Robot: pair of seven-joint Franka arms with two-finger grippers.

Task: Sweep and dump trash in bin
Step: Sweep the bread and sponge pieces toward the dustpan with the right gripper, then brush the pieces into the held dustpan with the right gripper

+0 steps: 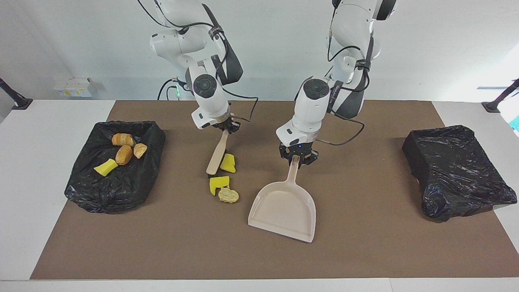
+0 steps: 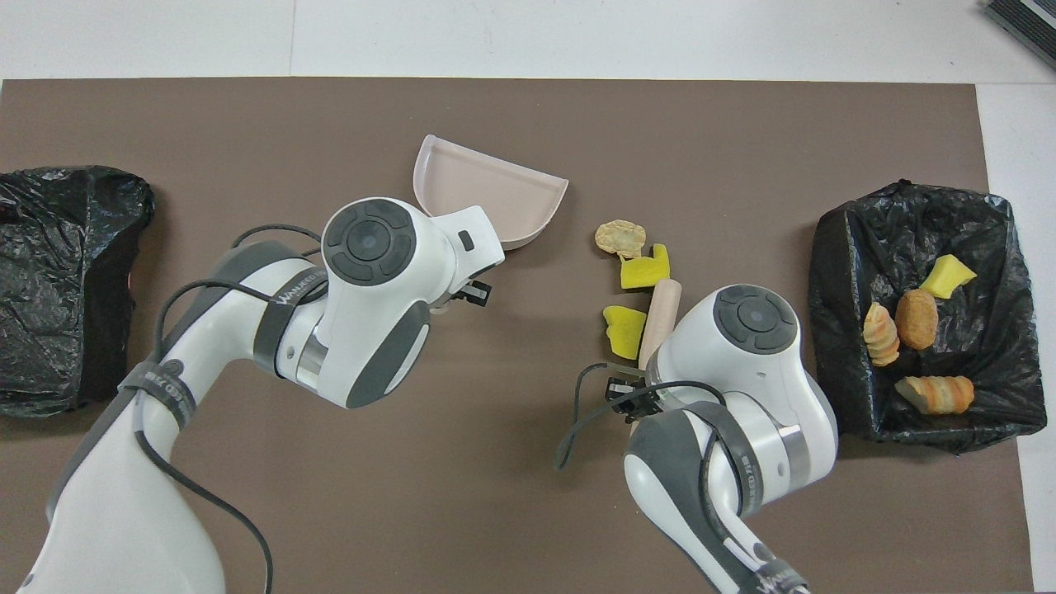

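Note:
My left gripper [image 1: 299, 158] is shut on the handle of the beige dustpan [image 1: 284, 211], which sits askew on the mat with its mouth away from the robots. My right gripper [image 1: 226, 128] is shut on the handle of the beige brush [image 1: 217, 153], whose head is down on the mat. A yellow chunk [image 1: 228, 163] of trash touches the brush head. Another yellow chunk [image 1: 218, 183] and a tan lump [image 1: 228, 195] lie just farther from the robots, beside the dustpan [image 2: 495, 190]. The black-lined bin [image 1: 101, 202] at the right arm's end holds several scraps [image 1: 123, 154].
A second black bag-covered box [image 1: 454, 170] stands at the left arm's end of the brown mat [image 1: 365, 251]. The mat lies on a white table, with small white boxes [image 1: 75, 86] at the wall near the right arm.

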